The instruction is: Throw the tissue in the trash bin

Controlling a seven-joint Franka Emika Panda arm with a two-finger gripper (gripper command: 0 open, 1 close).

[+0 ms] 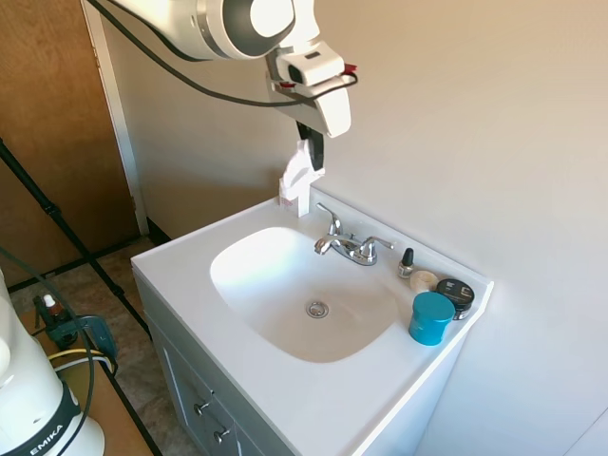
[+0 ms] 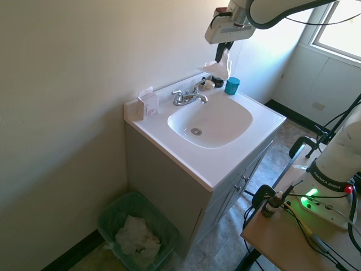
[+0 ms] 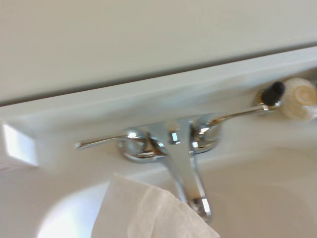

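The gripper (image 1: 311,152) hangs high above the back of the vanity, fingers pinched on the tissue (image 1: 299,173), which dangles below them as a loose white flap. In the wrist view the same tissue (image 3: 148,210) rises from the lower edge, with the faucet (image 3: 171,148) directly beneath the tool and the sink basin (image 1: 285,313) further down. The trash bin (image 2: 138,231) sits on the floor far below and well off to the side of the gripper, beside the cabinet, already lined with crumpled white paper.

The likely step in hand is carrying the tissue away from the counter toward the bin. The main risk is the hold: only a corner of soft paper seems caught, so a quick swing could let it slip or tear and drop into the basin. A small white box (image 2: 148,105) stands on the counter edge between tool and bin; a low path could knock it. Releasing from too high may let the light tissue drift past the bin
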